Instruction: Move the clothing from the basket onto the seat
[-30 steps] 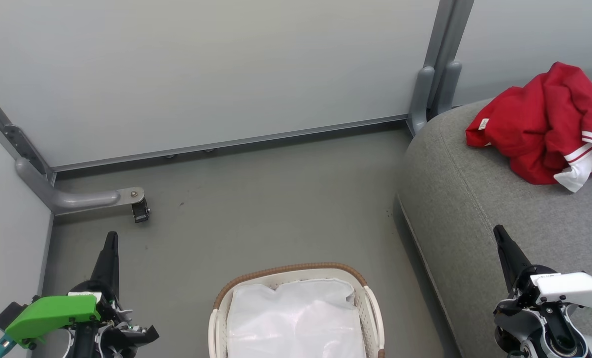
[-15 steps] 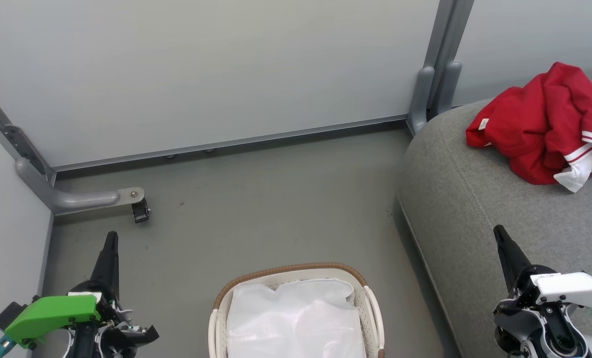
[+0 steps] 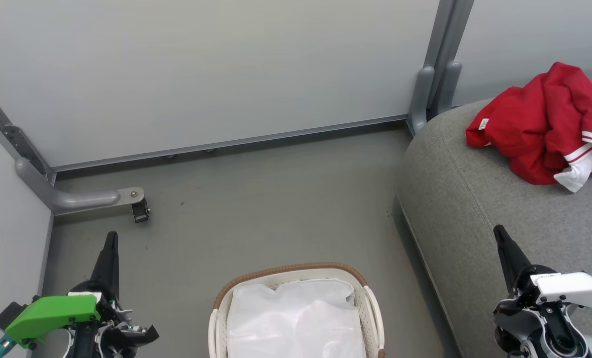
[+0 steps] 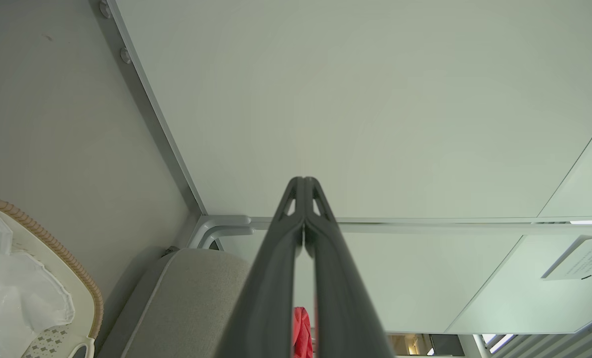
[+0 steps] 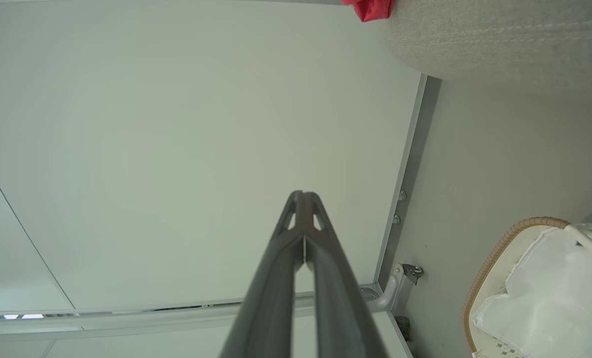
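The red clothing (image 3: pixel 542 127) with white stripes and a small white label lies bunched on the grey seat (image 3: pixel 475 209) at the right. A sliver of it shows in the left wrist view (image 4: pixel 302 332) and the right wrist view (image 5: pixel 370 9). The white basket (image 3: pixel 276 273) with a brown rim stands on the floor at bottom centre, holding just a thin white sheet (image 3: pixel 296 318). My left gripper (image 3: pixel 111 237) is shut at the lower left, over the floor, left of the basket. My right gripper (image 3: pixel 499 231) is shut at the lower right, above the seat's front part. Neither holds anything.
Pale partition walls (image 3: pixel 201 69) close the back and left. A grey bracket foot with a small caster (image 3: pixel 139 209) juts onto the floor at left. A grey post (image 3: pixel 433 84) stands by the seat's back corner. Grey floor (image 3: pixel 276 209) lies between the basket and the wall.
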Robot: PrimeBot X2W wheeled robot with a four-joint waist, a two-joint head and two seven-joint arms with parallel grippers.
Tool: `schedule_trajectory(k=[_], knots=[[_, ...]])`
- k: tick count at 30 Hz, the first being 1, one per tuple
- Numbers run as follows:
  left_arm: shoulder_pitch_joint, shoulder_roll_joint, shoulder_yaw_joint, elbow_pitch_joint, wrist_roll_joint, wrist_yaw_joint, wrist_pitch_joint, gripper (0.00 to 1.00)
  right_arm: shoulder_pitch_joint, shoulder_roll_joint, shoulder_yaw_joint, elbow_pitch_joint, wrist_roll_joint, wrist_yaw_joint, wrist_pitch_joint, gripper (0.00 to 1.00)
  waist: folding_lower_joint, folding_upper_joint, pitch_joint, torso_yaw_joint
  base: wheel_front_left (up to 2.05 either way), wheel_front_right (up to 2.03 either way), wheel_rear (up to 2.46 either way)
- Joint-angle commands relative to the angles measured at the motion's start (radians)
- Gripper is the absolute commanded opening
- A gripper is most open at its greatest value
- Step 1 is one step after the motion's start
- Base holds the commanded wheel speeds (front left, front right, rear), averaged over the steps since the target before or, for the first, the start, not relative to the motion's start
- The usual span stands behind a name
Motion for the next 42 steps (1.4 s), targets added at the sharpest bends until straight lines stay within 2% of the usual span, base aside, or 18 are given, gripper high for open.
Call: schedule_trajectory(k=[1, 42], knots=[[-0.011, 0.005, 0.002, -0.003, -0.003, -0.004, 0.003, 0.00, -0.006, -0.006, -0.002, -0.003, 0.004, 0.000, 0.001, 0.00, 0.0000, 0.0000, 0.000, 0.000, 0.00, 0.00, 0.00], [-0.011, 0.005, 0.002, -0.003, -0.003, -0.004, 0.003, 0.00, -0.005, -0.006, -0.002, -0.003, 0.004, 0.000, 0.001, 0.00, 0.0000, 0.0000, 0.000, 0.000, 0.00, 0.00, 0.00]])
